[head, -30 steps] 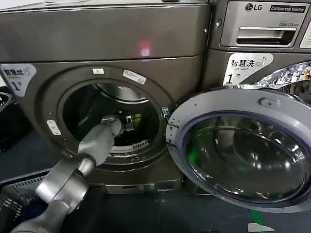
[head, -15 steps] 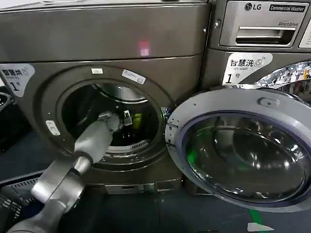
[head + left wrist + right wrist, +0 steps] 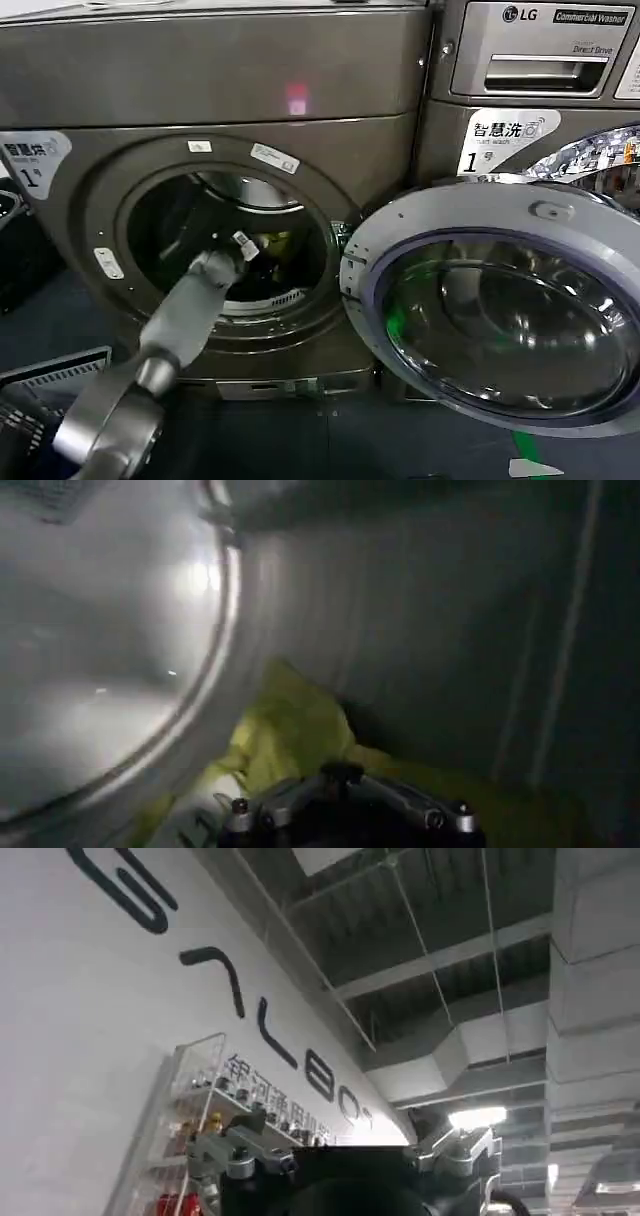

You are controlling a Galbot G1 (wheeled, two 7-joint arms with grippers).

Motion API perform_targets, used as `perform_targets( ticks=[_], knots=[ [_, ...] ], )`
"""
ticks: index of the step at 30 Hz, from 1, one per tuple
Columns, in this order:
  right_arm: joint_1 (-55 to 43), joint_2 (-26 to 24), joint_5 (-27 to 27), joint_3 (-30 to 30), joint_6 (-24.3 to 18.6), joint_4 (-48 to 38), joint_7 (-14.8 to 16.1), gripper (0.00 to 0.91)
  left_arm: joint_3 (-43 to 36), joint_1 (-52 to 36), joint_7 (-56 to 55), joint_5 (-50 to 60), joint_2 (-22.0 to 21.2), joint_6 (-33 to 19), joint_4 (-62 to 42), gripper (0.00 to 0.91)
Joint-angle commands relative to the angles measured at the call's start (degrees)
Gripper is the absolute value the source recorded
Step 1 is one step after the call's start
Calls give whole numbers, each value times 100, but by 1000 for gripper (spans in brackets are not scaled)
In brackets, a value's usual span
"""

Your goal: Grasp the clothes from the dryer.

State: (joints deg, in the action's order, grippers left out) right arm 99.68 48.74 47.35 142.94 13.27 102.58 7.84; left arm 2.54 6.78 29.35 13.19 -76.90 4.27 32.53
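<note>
The dryer (image 3: 220,80) stands with its round port open and its glass door (image 3: 500,310) swung out to the right. Inside the drum lie the clothes (image 3: 277,243), a small yellow-green piece at the back of the opening. My left arm reaches through the port, with the left gripper (image 3: 246,246) just left of the clothes. From the left wrist, the clothes (image 3: 290,730) lie crumpled against the drum wall right beyond the left gripper (image 3: 342,776). The right gripper (image 3: 345,1168) is held away from the work, facing a ceiling and a lettered wall.
A second machine with an LG logo (image 3: 540,60) stands to the right behind the open door. A black basket (image 3: 45,385) sits on the floor at the lower left, beside my left arm's elbow. The drum's metal rim (image 3: 215,680) curves close past the wrist.
My left arm has shifted left, and the gripper end has moved up and slightly left inside the drum. The clothes have moved.
</note>
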Motion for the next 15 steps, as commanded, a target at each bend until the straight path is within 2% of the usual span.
perform_targets(
  ticks=[1, 7, 15],
  knots=[
    [41, -32, 4, 45, -19, -90, -9, 907, 902, 856, -1703, -1796, -21, -369, 2053, 0],
    [27, 21, 3, 51, -100, -101, -47, 907, 1203, 1264, -2479, -2182, -56, -812, 3013, 0],
    [-49, -18, -97, 25, -227, -66, -129, 907, 1785, 2232, -3567, -2036, -263, -819, 4140, 0]
  ],
)
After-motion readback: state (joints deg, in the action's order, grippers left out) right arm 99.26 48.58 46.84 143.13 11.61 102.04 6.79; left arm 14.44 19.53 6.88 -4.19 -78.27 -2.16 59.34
